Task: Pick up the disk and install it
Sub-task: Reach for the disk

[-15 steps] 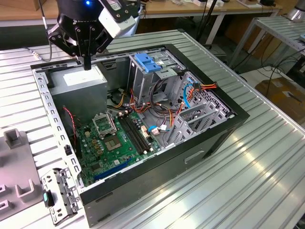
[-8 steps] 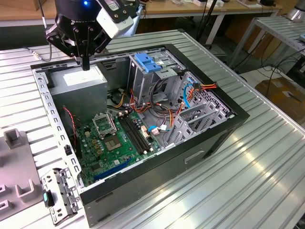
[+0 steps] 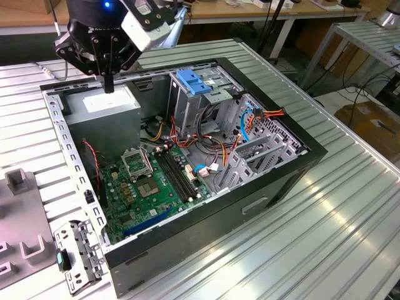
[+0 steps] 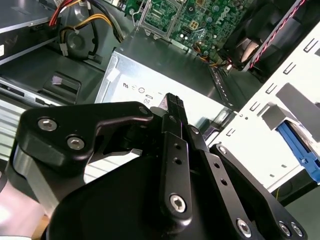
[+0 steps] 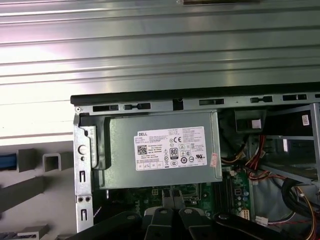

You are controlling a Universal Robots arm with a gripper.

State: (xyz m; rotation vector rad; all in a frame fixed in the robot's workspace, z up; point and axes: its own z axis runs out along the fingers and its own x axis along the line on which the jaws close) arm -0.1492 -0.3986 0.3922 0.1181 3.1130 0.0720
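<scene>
The robot's hand (image 3: 109,84) hung above the grey power supply (image 3: 103,107) in a corner of an open computer case (image 3: 262,206) on the slatted metal desk (image 3: 331,244). Its fingers were drawn together and held nothing.

The disk (image 5: 6,161) appeared to lie outside the case. In the first wrist view a strip of bright blue showed among grey holders (image 5: 52,161) on the desk, beyond the case's perforated rear edge. Too little of it was visible to be certain. Across the case from the hand stood the metal drive cage (image 3: 187,112), capped by a flat blue latch (image 3: 190,81).

The job looked barely begun, with the hand well apart from the presumed disk.

The risks lay mostly in the fit. A disk gripped off-centre or tilted could catch its blue rails on the cage mouth and jam. Loose red, yellow and orange cables (image 3: 215,147) ran just beside the cage and could snag a passing finger or be pinched behind the drive. Fingers left closed would knock the disk in its holder rather than take it. The blue latch could also be mistaken for the disk's own blue plastic.
</scene>
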